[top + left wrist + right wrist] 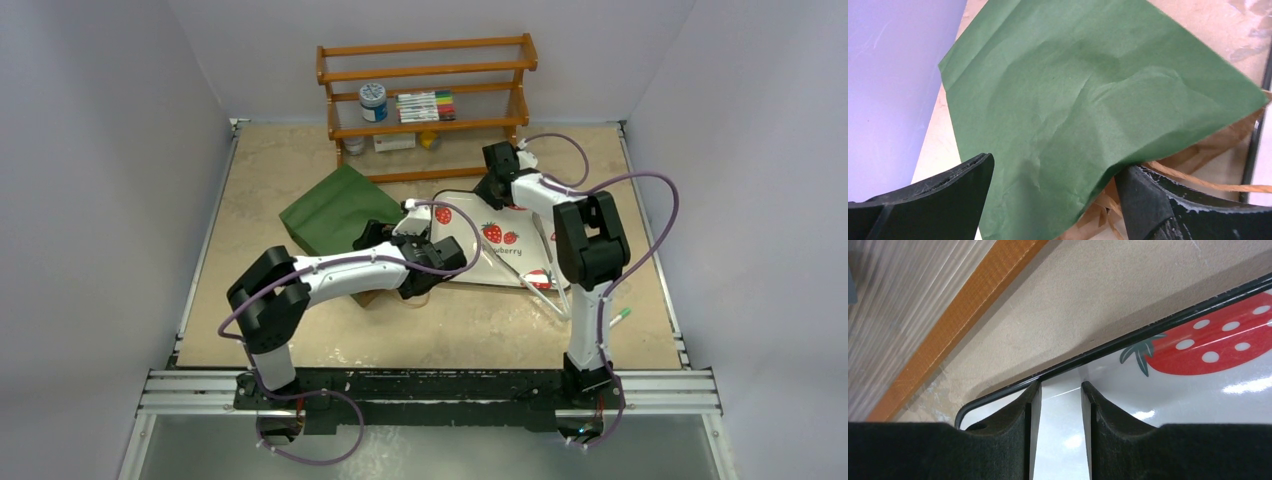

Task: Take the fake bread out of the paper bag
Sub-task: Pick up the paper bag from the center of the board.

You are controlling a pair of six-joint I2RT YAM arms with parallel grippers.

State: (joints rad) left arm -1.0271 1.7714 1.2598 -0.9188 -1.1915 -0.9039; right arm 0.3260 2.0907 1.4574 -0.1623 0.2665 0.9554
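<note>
The dark green paper bag (335, 208) lies flat on the table at the left of centre, its mouth towards the tray. In the left wrist view the paper bag (1083, 90) fills the frame, with brown kraft inside and a tan string handle (1208, 182) showing at the mouth. My left gripper (372, 235) (1055, 170) is wide open at the mouth: one finger sits over the green top sheet, the other at the brown opening under its edge. No fake bread shows in any view. My right gripper (492, 190) (1058, 385) is over the tray's far rim, its jaws a narrow gap apart with nothing between them.
The white strawberry tray (470, 215) (1198, 385) lies right of the bag. A wooden shelf (425, 70) with a jar and markers stands at the back. A green marker (620, 316) lies near the right arm's base. Grey walls close in both sides.
</note>
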